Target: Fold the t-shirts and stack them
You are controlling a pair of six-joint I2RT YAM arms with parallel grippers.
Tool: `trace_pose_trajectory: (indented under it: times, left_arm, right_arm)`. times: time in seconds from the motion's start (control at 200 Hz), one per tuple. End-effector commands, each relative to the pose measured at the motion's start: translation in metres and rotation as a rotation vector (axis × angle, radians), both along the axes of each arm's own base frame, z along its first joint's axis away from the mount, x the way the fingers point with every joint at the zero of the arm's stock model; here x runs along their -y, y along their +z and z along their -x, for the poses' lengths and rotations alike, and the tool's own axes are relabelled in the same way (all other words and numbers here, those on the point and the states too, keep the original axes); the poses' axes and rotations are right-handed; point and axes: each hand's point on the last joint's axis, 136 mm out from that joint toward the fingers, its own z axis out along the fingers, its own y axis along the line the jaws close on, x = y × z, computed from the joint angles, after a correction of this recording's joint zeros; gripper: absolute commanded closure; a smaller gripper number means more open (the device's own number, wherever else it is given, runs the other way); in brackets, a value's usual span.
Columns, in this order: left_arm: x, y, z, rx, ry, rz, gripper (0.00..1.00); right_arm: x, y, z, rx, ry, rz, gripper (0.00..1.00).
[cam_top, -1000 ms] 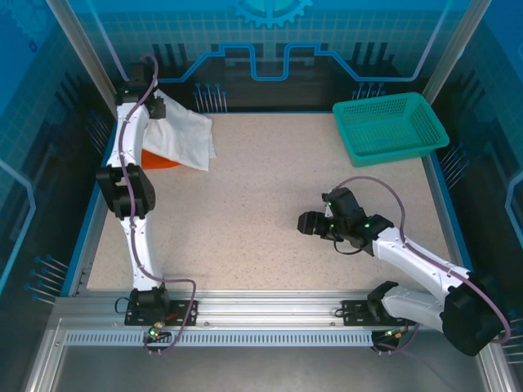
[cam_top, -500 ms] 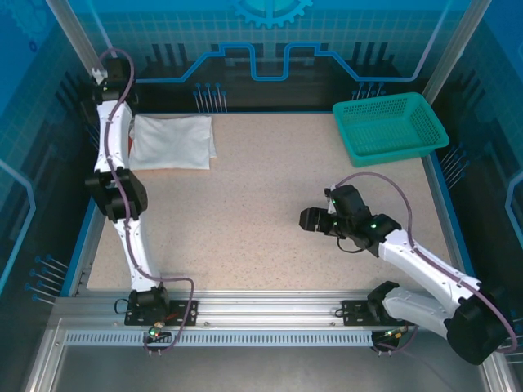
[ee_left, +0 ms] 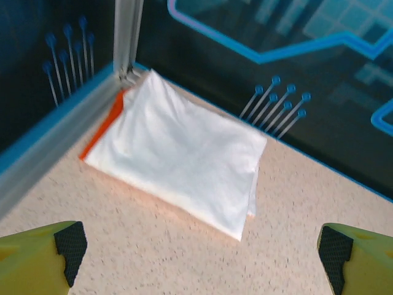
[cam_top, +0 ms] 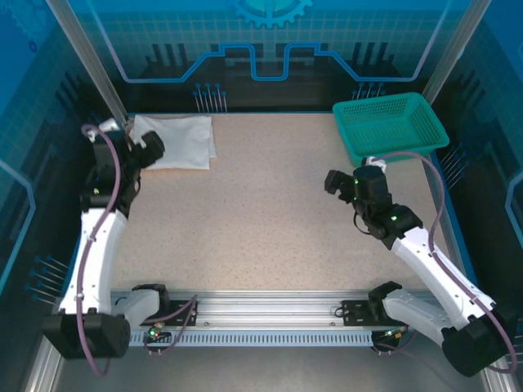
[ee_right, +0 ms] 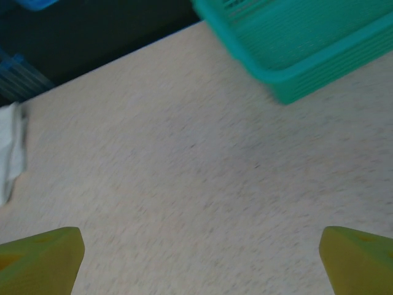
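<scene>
Shift since earlier: left arm back from the far-left corner, right arm swung toward the teal plastic mesh basket (cam_top: 391,126).
Left gripper (ee_left: 202,246): spread wide, empty, just short of the stack.
Right gripper (ee_right: 199,252): spread wide, empty, over the speckled table (cam_top: 261,212).
Shirts: folded white cloth t-shirt (ee_left: 184,157) atop the plain orange-red t-shirt (ee_left: 101,130), far-left corner.
Progress: probably finished; orange fold mostly hidden.

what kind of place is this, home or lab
Probably a robot lab work cell: left arm and right arm bolted to an aluminium rail, a speckled table walled by blue printed panels.
</scene>
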Motion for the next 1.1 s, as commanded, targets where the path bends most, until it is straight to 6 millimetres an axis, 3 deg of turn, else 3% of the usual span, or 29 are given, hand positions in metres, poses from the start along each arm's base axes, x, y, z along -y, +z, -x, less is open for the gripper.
trace_pose_trajectory:
  times: [0.0, 0.075, 0.205, 0.32, 0.445, 0.69, 0.95, 1.096]
  left_arm:
    - [0.011, -0.012, -0.001, 0.102, -0.062, 0.051, 0.01]
    - [0.007, -0.029, 0.008, 0.088, -0.058, 0.046, 0.01]
    - [-0.003, -0.055, 0.008, 0.110, -0.055, 0.020, 0.01]
    - [-0.011, -0.087, 0.000, 0.105, -0.033, -0.023, 0.01]
    - [-0.017, -0.137, -0.009, 0.046, -0.008, -0.018, 0.01]
    - [-0.013, -0.182, -0.020, 0.017, -0.082, -0.095, 0.01]
    - [0.000, -0.188, -0.043, 0.040, -0.159, -0.109, 0.01]
    - [0.035, -0.190, -0.056, 0.059, -0.292, -0.194, 0.01]
  right_arm:
    - [0.032, 0.010, -0.010, 0.047, -0.104, 0.049, 0.00]
    - [0.046, 0.016, -0.018, 0.108, -0.130, 0.129, 0.00]
    - [0.043, 0.011, -0.037, 0.197, 0.030, 0.244, 0.00]
    - [0.044, -0.015, -0.040, 0.194, 0.092, 0.346, 0.00]
    - [0.045, -0.053, -0.042, 0.168, 0.158, 0.465, 0.00]
    - [0.057, -0.107, -0.039, 0.076, 0.158, 0.440, 0.00]
    - [0.059, -0.110, -0.064, 0.105, 0.183, 0.414, 0.00]
    - [0.059, -0.104, -0.078, 0.182, 0.180, 0.414, 0.00]
